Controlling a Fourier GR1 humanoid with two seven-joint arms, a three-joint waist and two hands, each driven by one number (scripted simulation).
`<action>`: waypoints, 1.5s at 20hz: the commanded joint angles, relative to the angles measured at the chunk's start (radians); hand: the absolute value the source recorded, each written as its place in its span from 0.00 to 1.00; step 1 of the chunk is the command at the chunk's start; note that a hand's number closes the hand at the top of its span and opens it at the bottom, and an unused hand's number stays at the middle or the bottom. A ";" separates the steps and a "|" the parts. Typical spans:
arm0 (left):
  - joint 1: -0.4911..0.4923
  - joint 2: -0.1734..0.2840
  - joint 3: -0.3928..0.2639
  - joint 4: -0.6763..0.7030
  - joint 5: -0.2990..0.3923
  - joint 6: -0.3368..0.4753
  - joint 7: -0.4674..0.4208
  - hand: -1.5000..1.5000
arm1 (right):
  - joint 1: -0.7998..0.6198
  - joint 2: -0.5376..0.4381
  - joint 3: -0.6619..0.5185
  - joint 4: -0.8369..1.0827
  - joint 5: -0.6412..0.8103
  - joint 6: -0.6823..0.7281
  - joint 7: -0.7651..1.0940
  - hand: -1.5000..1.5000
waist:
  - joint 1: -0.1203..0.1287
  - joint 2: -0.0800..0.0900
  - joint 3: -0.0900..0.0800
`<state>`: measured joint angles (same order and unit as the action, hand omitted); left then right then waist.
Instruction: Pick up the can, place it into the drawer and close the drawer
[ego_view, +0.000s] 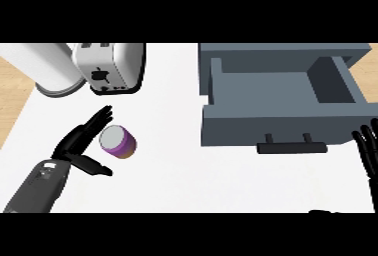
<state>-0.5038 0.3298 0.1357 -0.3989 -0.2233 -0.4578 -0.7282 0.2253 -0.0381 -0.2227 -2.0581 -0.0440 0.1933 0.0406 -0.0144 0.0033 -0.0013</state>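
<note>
Left hand (80, 141) is open, fingers straight and pointing up-right, thumb spread out low toward the right; it grips nothing. Purple can (117, 141) stands upright on the white counter (184, 175) just right of the left hand's fingers, pale lid facing up, sitting in the gap between fingers and thumb; contact between can and fingers can't be told. Grey forearm runs down-left from the hand to the lower edge.

Right hand (367, 150) shows at the right edge, open, fingers straight and pointing up, resting, nothing in it.

Grey drawer (284, 90) is pulled open, up and left of the right hand and well to the right of the left hand and can; nothing shows inside it. Its black handle (292, 146) sticks out from the front face, just left of the right hand's fingers, apart from them.

White toaster (108, 67) stands above the left hand, beyond the can. White cylinder-shaped appliance (48, 67) stands just left of the toaster, up-left of the left hand.
</note>
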 joint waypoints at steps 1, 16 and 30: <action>-0.009 -0.035 -0.020 0.033 -0.024 -0.009 -0.080 0.00 | -0.020 0.009 0.002 0.001 0.014 -0.019 0.013 0.00 | 0.002 0.000 0.000; -0.092 -0.114 -0.010 0.091 -0.009 0.036 -0.028 0.00 | -0.001 -0.007 -0.034 -0.108 -0.063 0.002 0.109 0.00 | 0.002 -0.002 0.001; -0.088 -0.134 -0.033 0.074 -0.006 -0.063 -0.074 1.00 | 0.062 0.007 -0.037 -0.078 -0.066 0.034 0.031 0.00 | 0.006 -0.003 0.001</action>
<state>-0.6175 0.2113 0.1075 -0.3081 -0.2429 -0.4254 -0.7612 0.2807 -0.0282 -0.2393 -2.1543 -0.0986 0.2176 0.0889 -0.0124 0.0003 0.0017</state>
